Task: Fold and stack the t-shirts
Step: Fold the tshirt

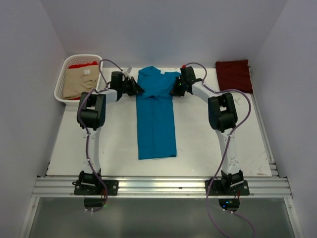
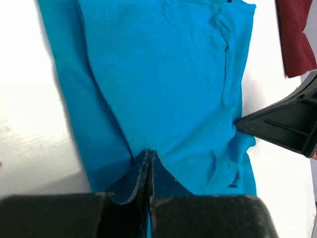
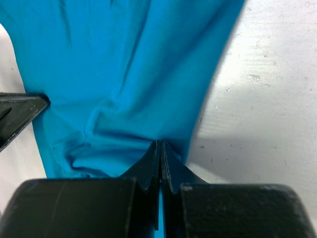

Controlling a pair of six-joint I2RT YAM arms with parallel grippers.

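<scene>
A teal-blue t-shirt [image 1: 156, 116] lies folded into a long narrow strip down the middle of the table, collar end far. My left gripper [image 1: 133, 87] is shut on its left edge near the shoulders, and teal cloth [image 2: 163, 89] shows pinched in the shut tips [image 2: 149, 154]. My right gripper [image 1: 177, 88] pinches the opposite edge, jaws shut [image 3: 160, 145] on the teal cloth [image 3: 124, 64]. A dark maroon t-shirt [image 1: 234, 74] lies folded at the far right corner. Beige [image 1: 81, 82] and red [image 1: 83, 64] t-shirts sit in the basket.
A white slotted basket [image 1: 59, 89] stands at the far left corner. The white table [image 1: 208, 153] ends in a metal rail [image 1: 158, 186] at the near edge, where both arm bases are bolted. Grey walls close in on three sides.
</scene>
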